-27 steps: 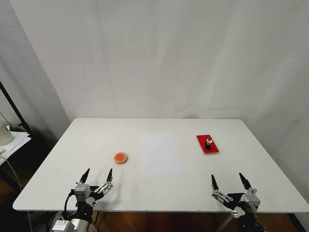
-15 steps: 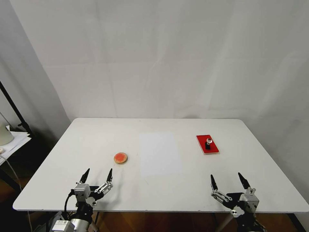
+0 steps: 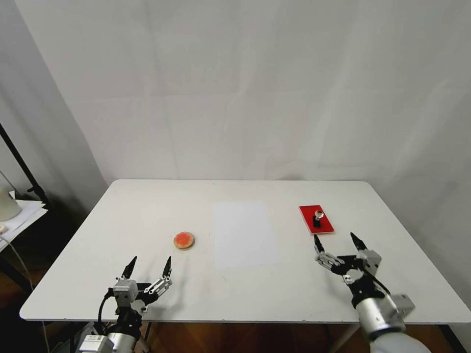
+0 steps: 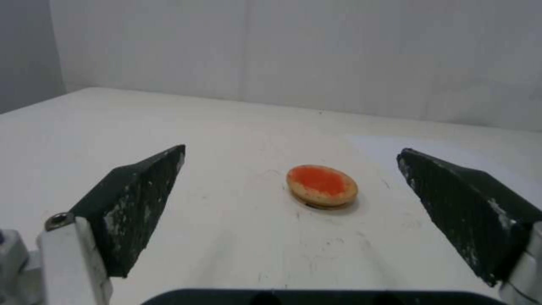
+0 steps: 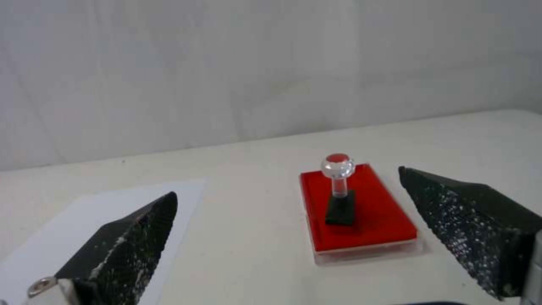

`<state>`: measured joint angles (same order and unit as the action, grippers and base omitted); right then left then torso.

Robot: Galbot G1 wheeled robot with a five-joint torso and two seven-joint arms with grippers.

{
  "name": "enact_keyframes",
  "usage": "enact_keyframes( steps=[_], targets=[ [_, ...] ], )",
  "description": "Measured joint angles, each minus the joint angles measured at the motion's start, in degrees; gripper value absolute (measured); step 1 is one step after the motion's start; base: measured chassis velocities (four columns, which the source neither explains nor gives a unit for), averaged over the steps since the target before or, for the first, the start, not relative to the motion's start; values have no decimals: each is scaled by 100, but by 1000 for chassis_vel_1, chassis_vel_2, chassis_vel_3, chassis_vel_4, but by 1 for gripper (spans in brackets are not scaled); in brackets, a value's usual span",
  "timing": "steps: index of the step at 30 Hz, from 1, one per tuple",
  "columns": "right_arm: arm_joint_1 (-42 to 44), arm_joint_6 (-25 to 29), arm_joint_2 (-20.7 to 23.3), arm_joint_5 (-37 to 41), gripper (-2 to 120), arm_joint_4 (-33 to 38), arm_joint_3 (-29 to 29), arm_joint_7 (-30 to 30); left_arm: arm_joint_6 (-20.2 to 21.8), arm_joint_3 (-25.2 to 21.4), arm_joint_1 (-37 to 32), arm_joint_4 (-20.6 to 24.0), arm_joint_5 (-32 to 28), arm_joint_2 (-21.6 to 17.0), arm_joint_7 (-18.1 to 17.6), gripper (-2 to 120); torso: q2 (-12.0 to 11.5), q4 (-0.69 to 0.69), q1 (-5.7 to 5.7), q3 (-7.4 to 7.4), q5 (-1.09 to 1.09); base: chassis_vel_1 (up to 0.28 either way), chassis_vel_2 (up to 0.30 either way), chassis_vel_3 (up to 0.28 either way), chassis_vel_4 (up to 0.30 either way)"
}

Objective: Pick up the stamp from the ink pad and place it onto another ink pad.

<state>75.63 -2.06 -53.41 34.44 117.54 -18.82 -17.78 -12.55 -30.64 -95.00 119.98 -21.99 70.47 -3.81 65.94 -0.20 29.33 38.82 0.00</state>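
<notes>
Near the counter's (image 3: 245,294) front edge, right gripper (image 3: 337,241) hung apart just short of red pad (image 3: 316,219) and stamp (image 3: 318,218); left gripper (image 3: 147,265) apart too.

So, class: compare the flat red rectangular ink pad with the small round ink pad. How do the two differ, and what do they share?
Shape: the rectangular ink pad is a flat oblong with a thin pale rim; the round ink pad is a disc with a tan rim.
Size: the rectangular one is larger than the round one.
Load: the rectangular pad carries the upright stamp; the round pad is bare.
Both lie flat on the white table and have red ink faces.
</notes>
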Motion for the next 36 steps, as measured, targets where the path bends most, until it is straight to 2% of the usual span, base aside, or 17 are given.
enact_keyframes(
  steps=[7, 16, 22, 30, 36],
  targets=[
    [-1143, -186, 10, 562, 100, -847, 674, -417, 0, 0, 2, 0, 0, 0, 0, 100, 0, 0, 0, 0, -1, 0, 0, 0, 0],
    [-1724, -256, -121, 811, 100, -1381, 1016, -758, 0, 0, 0, 0, 0, 0, 0, 100, 0, -1, 0, 0, -1, 0, 0, 0, 0],
    [-1850, -237, -144, 894, 98, -1516, 1067, -775, 0, 0, 0, 0, 0, 0, 0, 100, 0, -1, 0, -1, -1, 0, 0, 0, 0],
    [-2024, -209, -202, 901, 83, -1710, 1164, -771, 0, 0, 0, 0, 0, 0, -1, 100, 0, -1, 0, -1, -1, 0, 0, 0, 0],
    [-2170, -195, -277, 885, 59, -1920, 1198, -780, 0, 0, 0, 0, 0, 0, 0, 100, 0, -1, 0, -1, 0, 0, 0, 0, 0]
  ],
)
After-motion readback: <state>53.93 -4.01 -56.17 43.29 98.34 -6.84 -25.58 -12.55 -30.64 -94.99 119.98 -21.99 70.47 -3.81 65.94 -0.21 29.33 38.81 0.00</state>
